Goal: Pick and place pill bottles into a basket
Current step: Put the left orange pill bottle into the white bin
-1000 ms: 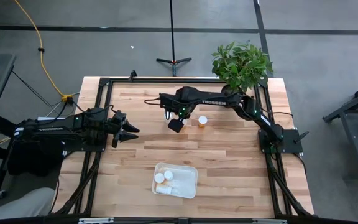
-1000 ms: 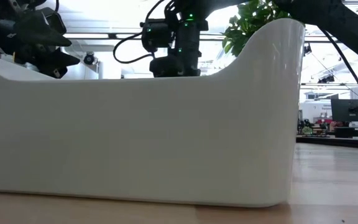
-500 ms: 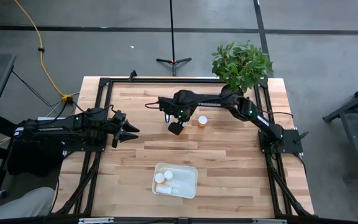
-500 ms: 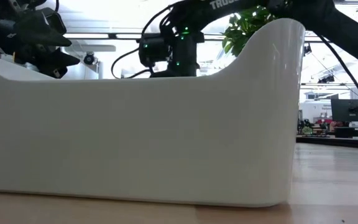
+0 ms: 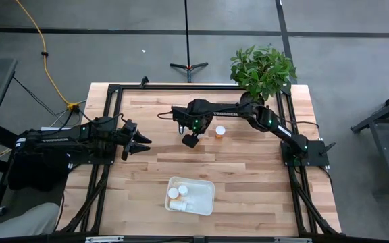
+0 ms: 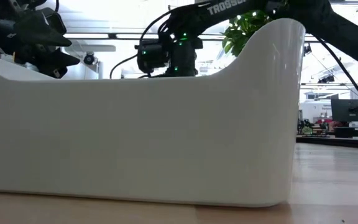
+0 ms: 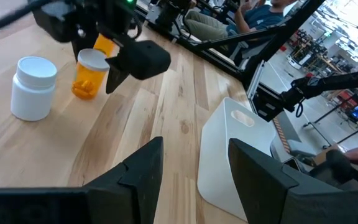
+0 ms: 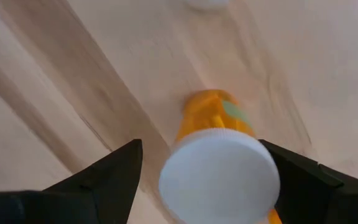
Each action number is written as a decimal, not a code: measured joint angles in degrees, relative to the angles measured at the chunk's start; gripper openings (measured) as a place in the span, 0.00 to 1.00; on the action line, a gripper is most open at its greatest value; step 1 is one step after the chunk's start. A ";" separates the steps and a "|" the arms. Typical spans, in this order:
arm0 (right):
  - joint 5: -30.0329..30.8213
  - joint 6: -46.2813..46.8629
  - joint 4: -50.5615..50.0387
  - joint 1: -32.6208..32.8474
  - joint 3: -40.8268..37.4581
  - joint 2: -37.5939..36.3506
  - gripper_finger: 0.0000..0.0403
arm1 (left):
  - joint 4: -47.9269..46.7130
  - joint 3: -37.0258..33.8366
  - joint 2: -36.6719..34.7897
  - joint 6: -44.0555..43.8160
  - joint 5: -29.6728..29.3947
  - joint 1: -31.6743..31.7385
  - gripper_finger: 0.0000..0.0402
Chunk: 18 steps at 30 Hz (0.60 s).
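Observation:
My right gripper [image 5: 190,140] points down at the table's middle, open. Its fingers [image 8: 104,180] stand on either side of an upright orange pill bottle with a white cap [image 8: 219,174]; I cannot tell whether they touch it. The gripper hides this bottle in the high view. A second orange bottle [image 5: 219,131] stands just right of it, and a white bottle [image 7: 36,87] stands nearby. The white basket [image 5: 190,196] at the near middle holds several bottles. My left gripper [image 5: 140,142] hovers open and empty at the table's left.
A potted plant [image 5: 262,71] stands at the far right corner. The basket's wall [image 6: 135,137] fills most of the low view, with my right gripper [image 6: 166,59] behind it. A black frame runs along the table's edges. People show in the room beyond [image 7: 260,12].
My right gripper has gone down and a little toward the table's near-left, onto the orange bottle. In the low view it has sunk behind the basket's rim.

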 joint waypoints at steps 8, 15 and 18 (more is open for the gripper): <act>0.94 -0.92 1.12 0.13 0.00 1.33 0.75 | -0.07 0.00 0.02 0.04 -0.09 -0.02 0.54; 0.95 -1.25 0.99 0.13 -0.02 1.39 0.71 | -0.07 0.00 0.00 0.11 -0.13 -0.02 0.54; 0.96 -1.29 0.94 0.13 -0.02 1.39 0.66 | -0.07 0.00 0.01 0.13 -0.11 0.00 0.54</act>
